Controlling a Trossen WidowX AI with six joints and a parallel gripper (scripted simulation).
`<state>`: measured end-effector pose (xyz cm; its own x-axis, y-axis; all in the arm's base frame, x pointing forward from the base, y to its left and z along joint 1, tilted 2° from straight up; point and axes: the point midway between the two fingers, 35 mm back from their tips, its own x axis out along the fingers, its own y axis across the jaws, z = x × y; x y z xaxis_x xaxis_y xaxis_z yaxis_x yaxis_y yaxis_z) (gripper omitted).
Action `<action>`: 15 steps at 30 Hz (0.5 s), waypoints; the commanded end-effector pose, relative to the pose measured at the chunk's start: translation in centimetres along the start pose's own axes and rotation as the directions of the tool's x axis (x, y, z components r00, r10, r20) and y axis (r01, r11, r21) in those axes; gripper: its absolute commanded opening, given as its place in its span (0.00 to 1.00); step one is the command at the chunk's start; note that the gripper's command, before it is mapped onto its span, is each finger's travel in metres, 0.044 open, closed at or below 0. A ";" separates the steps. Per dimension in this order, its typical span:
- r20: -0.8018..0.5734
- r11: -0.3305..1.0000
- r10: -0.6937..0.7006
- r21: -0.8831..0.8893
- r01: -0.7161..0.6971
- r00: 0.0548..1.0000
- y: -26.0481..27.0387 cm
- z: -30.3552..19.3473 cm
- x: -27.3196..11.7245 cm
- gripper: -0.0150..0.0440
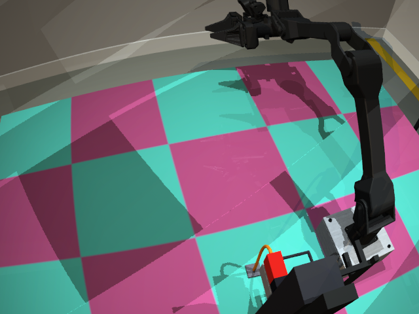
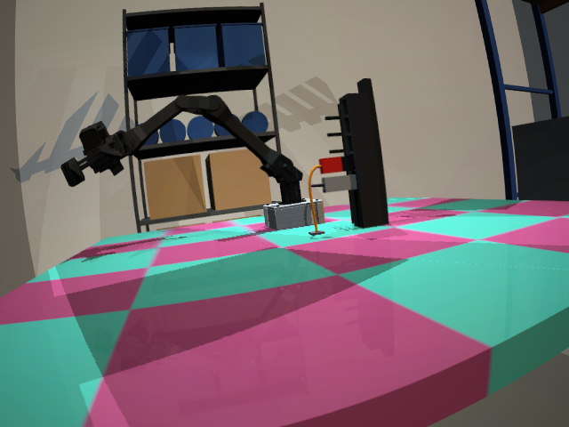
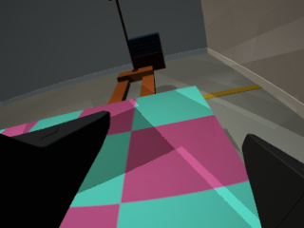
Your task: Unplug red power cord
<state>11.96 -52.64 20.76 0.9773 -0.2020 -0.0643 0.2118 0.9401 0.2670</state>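
The red plug (image 1: 274, 265) sits in the upright black power strip (image 1: 314, 285), with an orange cord (image 1: 262, 255) curving down from it to the table. In the exterior view the red plug (image 2: 332, 164) is plugged into the tall black strip (image 2: 364, 154), above a grey plug (image 2: 339, 183), and the orange cord (image 2: 313, 197) hangs to the table. My gripper (image 1: 211, 30) is open and empty, held high and far from the strip; it shows at the left in the exterior view (image 2: 71, 173). In the wrist view the two fingers stand wide apart over the checkered table.
The arm's grey base block (image 1: 355, 236) stands beside the strip. A black shelf rack (image 2: 202, 115) with blue bins and brown boxes stands behind the table. A pallet jack (image 3: 141, 66) stands on the floor beyond the table edge.
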 end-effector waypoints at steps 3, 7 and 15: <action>-0.015 0.999 -0.044 0.011 0.044 0.999 0.9 0.7 1.4 0.80; -0.105 0.965 -0.036 0.256 0.062 0.994 4.8 -0.1 7.2 0.62; -0.355 0.747 -0.003 0.620 0.238 0.935 15.4 -4.0 15.6 0.53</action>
<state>27.55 -44.12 20.70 0.9404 -0.1339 -0.3127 0.3256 0.6207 0.7133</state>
